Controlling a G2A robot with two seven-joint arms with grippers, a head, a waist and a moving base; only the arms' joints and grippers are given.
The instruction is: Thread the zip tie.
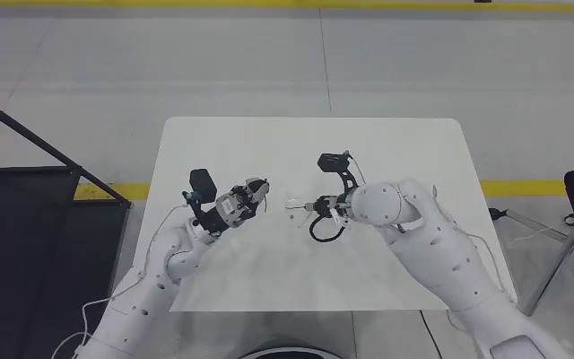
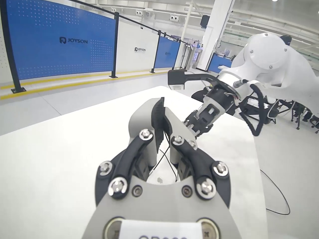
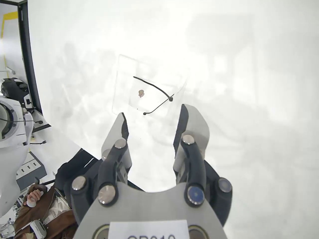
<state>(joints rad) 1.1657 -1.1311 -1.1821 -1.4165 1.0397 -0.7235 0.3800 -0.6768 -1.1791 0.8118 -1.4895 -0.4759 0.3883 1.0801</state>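
Left gripper (image 2: pixel 162 115), nearest, is pressed shut. Right gripper (image 3: pixel 153 111) hangs wide open just short of the zip tie (image 3: pixel 170 98), which lies bent on a clear sheet (image 3: pixel 124 70) on the table (image 1: pixel 404 179). Best pinch beside the head, leaving the tail free.

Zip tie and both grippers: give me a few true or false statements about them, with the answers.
1. The right gripper is open. True.
2. The right gripper holds the zip tie. False: the tie lies on the table just ahead of that gripper, untouched.
3. The left gripper is open. False: it is shut.
4. The zip tie rests on a clear sheet. True.
5. The zip tie is white. False: it is black.
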